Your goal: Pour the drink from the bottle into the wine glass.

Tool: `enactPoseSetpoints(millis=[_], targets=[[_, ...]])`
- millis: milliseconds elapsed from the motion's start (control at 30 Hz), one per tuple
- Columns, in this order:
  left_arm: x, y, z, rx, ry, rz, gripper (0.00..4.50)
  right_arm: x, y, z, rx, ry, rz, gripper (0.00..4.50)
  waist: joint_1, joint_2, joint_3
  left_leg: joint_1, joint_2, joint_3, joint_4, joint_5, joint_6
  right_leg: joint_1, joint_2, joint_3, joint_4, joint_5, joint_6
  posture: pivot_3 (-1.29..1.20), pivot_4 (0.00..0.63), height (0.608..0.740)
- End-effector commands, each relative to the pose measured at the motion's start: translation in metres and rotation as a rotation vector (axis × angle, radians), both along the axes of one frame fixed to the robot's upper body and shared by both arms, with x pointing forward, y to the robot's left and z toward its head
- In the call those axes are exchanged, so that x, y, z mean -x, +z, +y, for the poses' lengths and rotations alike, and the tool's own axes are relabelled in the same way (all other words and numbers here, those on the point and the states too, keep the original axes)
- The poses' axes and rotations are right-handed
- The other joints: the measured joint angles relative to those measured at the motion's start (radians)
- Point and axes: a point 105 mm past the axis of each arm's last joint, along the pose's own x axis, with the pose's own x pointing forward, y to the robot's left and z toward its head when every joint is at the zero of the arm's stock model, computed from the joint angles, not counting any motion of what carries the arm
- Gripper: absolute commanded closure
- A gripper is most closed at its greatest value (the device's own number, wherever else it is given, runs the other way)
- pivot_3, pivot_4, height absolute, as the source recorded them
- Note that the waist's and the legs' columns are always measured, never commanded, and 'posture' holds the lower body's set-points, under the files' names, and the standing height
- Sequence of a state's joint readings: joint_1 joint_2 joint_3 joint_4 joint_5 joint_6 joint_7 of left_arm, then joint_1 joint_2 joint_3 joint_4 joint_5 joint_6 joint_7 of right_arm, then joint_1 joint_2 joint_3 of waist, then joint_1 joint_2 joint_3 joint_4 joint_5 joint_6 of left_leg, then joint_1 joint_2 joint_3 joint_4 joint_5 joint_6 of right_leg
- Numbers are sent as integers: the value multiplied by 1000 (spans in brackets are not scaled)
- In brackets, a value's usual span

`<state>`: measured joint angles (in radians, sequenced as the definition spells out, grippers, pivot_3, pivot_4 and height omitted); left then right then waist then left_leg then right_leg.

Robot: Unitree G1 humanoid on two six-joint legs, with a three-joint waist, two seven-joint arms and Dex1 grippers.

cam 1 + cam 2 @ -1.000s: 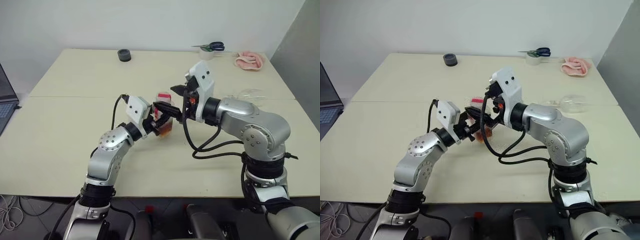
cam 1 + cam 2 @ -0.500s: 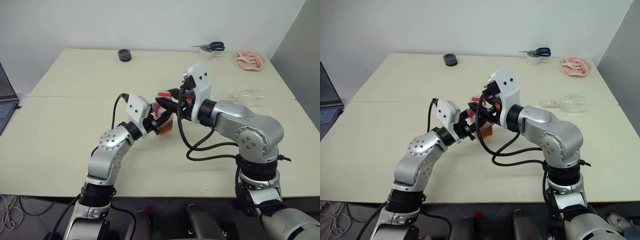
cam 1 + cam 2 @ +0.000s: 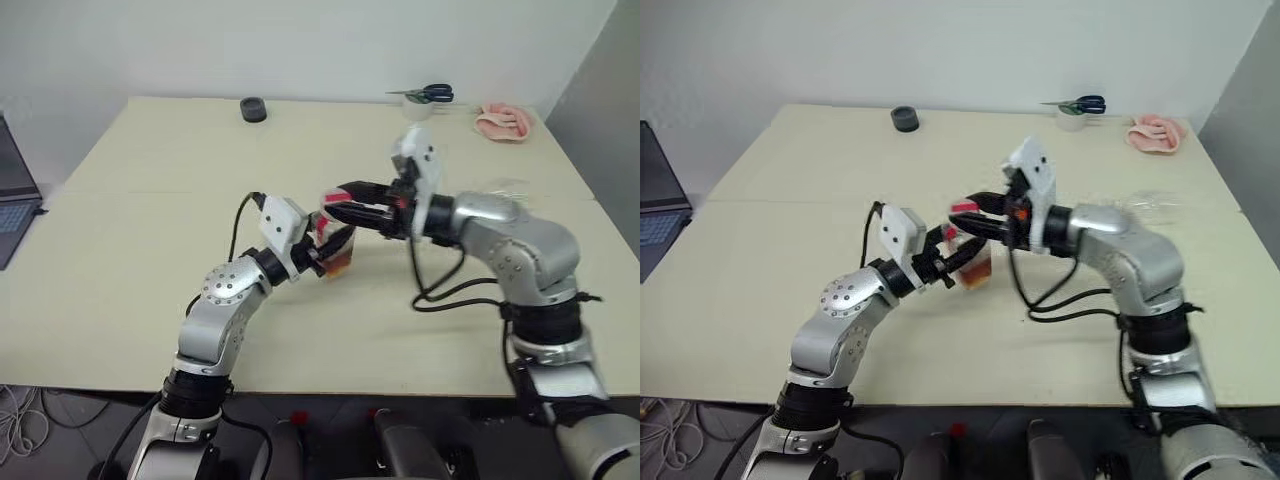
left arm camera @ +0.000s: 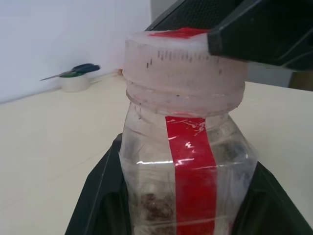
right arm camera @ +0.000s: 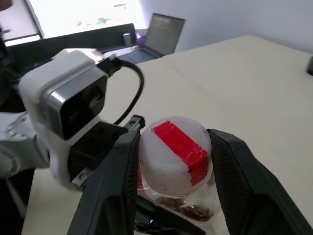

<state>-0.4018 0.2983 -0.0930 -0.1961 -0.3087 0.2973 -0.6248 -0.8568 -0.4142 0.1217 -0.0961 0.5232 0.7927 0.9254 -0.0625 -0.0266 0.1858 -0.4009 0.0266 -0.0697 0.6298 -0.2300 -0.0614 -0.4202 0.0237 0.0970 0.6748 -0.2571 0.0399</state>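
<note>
Presently, the left pincer (image 3: 322,250) is clamping the bottle (image 3: 337,245) upright above the table (image 3: 130,230) while the right pincer (image 5: 171,156) is gripping its cap (image 5: 175,152), so unscrewing is probably the step underway; next comes twisting without tilting the drink (image 3: 339,266).

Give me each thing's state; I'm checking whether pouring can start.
bottle: upright, capped, part full of amber drink.
cap: on, between the right hand's fingers.
left hand: shut on the bottle's body.
right hand: closed around the cap.
wine glass: lying on its side.
</note>
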Motion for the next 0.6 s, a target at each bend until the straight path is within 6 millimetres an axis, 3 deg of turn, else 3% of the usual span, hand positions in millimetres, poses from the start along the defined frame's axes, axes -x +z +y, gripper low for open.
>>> enactPoseSetpoints(millis=[33,300,533,567,600], targets=[[-6,20,6,34,47,-66,2683,29,4,23,9,273,-32,2709,-5,0,0,0,1,0,0,0,0,0,1,0,1,0,0,0,150,740],[-5,20,13,36,81,-71,2683,18,2,20,21,217,-40,2709,-3,0,0,0,1,-1,0,0,0,0,1,0,2,0,-1,0,150,740],[-5,18,13,35,83,-65,2685,17,14,14,-1,150,-83,293,0,0,0,0,1,-1,0,0,0,0,1,0,2,0,-1,0,150,740],[-6,18,14,33,83,-65,2685,18,16,12,-4,135,-98,2,1,0,0,0,1,-1,0,0,0,0,1,0,2,0,-1,0,150,740],[-6,18,14,32,83,-66,2685,19,18,11,-6,127,-106,0,2,0,0,0,1,-1,0,0,0,0,1,0,2,0,-1,0,150,740]])
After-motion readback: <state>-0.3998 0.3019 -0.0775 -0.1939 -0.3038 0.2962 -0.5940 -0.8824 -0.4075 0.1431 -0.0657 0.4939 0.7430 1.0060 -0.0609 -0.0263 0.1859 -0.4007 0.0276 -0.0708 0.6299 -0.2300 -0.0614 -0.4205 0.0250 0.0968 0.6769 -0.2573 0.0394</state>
